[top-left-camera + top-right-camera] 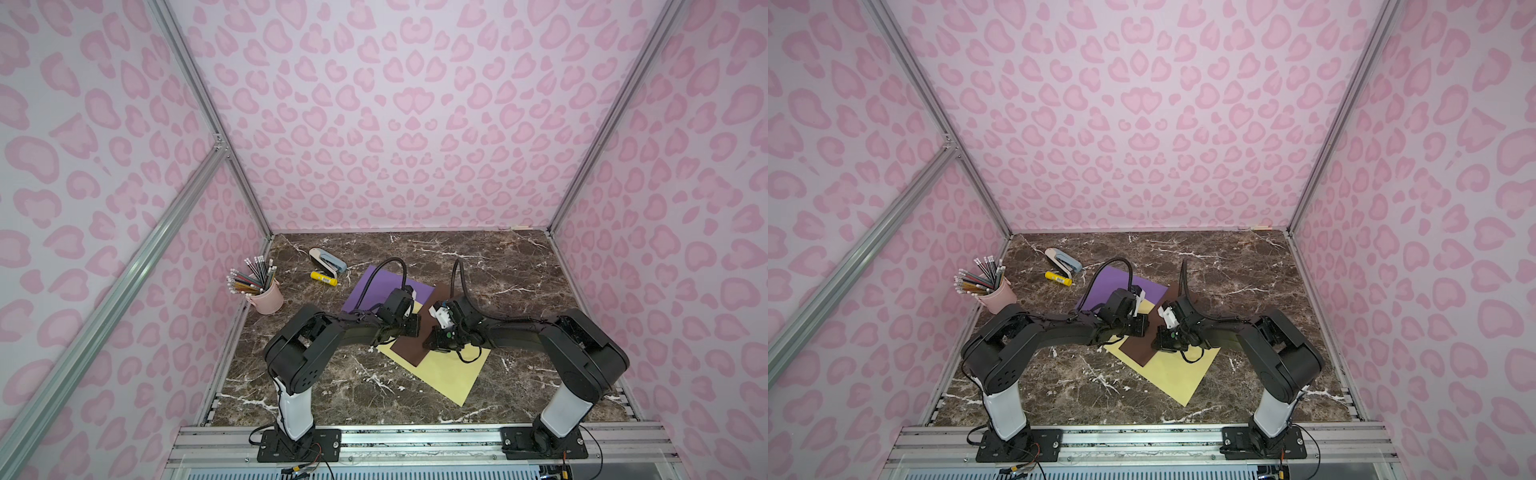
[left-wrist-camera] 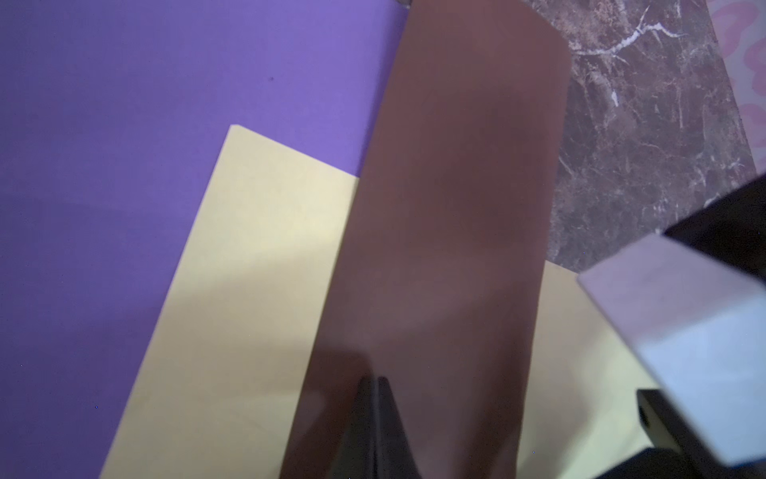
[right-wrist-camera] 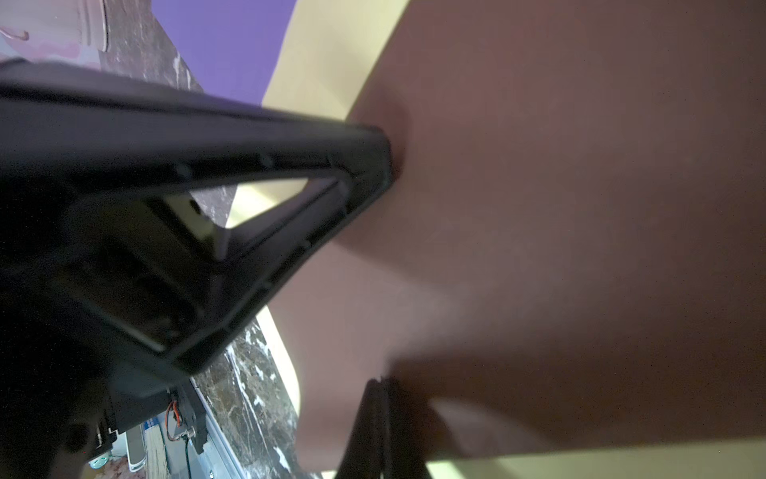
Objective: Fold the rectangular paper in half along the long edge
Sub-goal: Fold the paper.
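Jaws of the left gripper [image 2: 375,419] are pressed together on the brown paper [image 1: 409,353] at mid-table, and the right gripper [image 3: 383,414] pinches it likewise. Both top views hide the pinch points under the wrists. Only the wrist views show the paper bowed up off the yellow sheet [image 1: 451,374] and the purple sheet [image 1: 374,286]. Both arms bend inward, their wrists close together.

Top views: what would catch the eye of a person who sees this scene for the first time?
The pink spotted walls around the dark marble table strike first. At the table's centre, two black arms meet over a brown paper on top of a yellow paper and a purple paper, with the left gripper and right gripper both shut at it. A pink cup of pencils stands by the left wall.
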Motion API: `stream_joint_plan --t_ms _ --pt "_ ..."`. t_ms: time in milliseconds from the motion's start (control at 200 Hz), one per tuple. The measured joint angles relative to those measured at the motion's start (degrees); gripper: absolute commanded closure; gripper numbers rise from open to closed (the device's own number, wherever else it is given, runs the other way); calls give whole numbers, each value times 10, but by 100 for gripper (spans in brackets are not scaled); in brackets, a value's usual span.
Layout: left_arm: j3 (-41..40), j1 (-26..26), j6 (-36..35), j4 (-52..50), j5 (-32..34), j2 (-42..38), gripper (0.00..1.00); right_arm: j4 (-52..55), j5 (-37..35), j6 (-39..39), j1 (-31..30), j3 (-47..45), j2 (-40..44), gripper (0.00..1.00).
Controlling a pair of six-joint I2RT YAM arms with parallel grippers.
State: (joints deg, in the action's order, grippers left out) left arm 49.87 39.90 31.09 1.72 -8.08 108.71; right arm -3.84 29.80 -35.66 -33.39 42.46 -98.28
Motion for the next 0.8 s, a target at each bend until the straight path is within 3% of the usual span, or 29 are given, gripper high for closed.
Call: stream_joint_plan --t_ms 295,600,800 --pt "-5 0 0 9 3 -2 96 -54 20 -4 24 -81 45 100" --pt "-5 0 0 9 4 -2 96 53 -12 1 -15 -14 82 100" --pt "-4 0 0 8 4 -1 96 46 -15 -13 -60 13 25 100"
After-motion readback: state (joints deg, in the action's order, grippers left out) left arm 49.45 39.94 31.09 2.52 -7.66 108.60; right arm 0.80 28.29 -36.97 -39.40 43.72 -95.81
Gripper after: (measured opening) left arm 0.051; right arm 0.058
